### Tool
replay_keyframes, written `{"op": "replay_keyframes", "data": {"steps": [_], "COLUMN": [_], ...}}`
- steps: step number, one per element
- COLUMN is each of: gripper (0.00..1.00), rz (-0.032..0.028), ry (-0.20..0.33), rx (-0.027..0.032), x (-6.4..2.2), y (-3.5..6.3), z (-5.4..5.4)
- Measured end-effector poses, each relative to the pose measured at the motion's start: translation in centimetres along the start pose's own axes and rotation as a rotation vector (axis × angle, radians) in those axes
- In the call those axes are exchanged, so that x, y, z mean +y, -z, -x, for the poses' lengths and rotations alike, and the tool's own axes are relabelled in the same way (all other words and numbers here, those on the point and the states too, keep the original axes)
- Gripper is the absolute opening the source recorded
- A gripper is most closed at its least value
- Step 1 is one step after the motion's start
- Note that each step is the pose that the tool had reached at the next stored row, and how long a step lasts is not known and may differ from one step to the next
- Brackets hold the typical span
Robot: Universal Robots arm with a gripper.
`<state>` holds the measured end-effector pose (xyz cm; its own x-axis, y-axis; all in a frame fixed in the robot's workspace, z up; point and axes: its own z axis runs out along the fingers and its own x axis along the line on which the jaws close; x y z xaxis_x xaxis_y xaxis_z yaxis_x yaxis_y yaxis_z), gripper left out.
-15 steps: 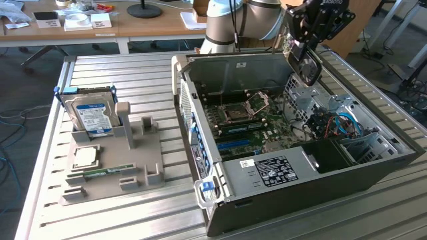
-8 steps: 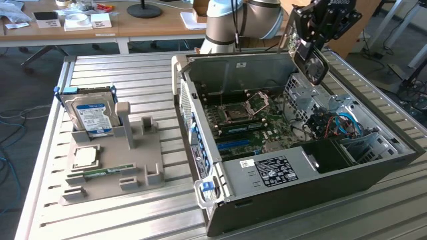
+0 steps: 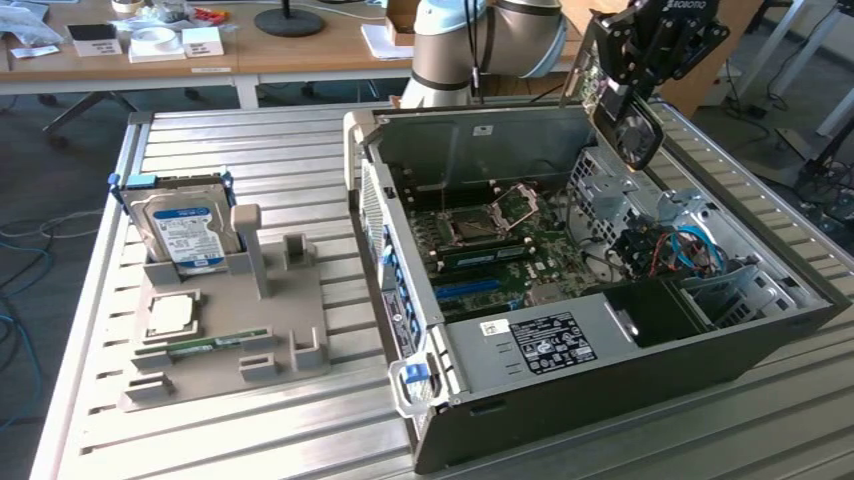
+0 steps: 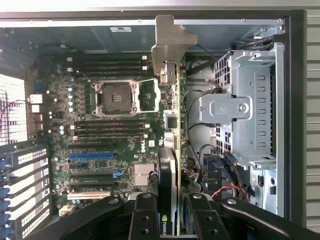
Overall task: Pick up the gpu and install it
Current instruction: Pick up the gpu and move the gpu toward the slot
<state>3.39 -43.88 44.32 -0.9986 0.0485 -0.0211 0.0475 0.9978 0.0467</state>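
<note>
Gripper (image 4: 172, 212) hangs over the open computer case (image 3: 694, 350), jaws clamped on the gpu (image 4: 169, 170), held edge-on above the motherboard (image 4: 115, 135). Pickup looks complete, installation not. Seating calls for squaring the card with an expansion slot (image 4: 90, 156).

One gpu (image 3: 635, 130) (image 4: 173, 150) in one end effector (image 3: 622, 98) (image 4: 172, 220) on one arm (image 3: 481, 35), upper right of the exterior view; one open computer case (image 3: 747, 340) at the exterior view's right; at its left, one grey holder (image 3: 287, 300) carrying one hard drive (image 3: 187, 230), one memory stick (image 3: 214, 343) and one processor chip (image 3: 171, 315); one slatted surface (image 3: 240, 140); one processor socket (image 4: 117, 97).
</note>
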Motion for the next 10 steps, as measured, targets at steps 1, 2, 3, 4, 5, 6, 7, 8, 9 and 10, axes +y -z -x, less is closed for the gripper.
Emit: {"op": "replay_keyframes", "data": {"steps": [1,2,3,4,5,6,7,8,9,10], "gripper": [0.27,0.27,0.27,0.27,0.27,0.27,0.27,0.27,0.27,0.27], "rz": [-0.0001,0.0000,0.0000,-0.0001,-0.0001,0.0000,0.0000,0.0000,0.0000,-0.0001], "ry": [0.000,0.000,0.000,0.000,0.000,0.000,0.000,0.000,0.000,0.000], "rx": [0.0000,0.0000,0.0000,0.0000,0.0000,0.0000,0.0000,0.0000,0.0000,0.0000], "x": [0.00,0.00,0.00,0.00,0.00,0.00,-0.01,-0.01,-0.01,-0.02], "y": [0.00,0.00,0.00,0.00,-0.02,-0.08,-0.15,-0.22,-0.31,-0.40], "z": [0.00,0.00,0.00,0.00,0.00,0.00,0.00,0.00,-0.01,-0.01]}}
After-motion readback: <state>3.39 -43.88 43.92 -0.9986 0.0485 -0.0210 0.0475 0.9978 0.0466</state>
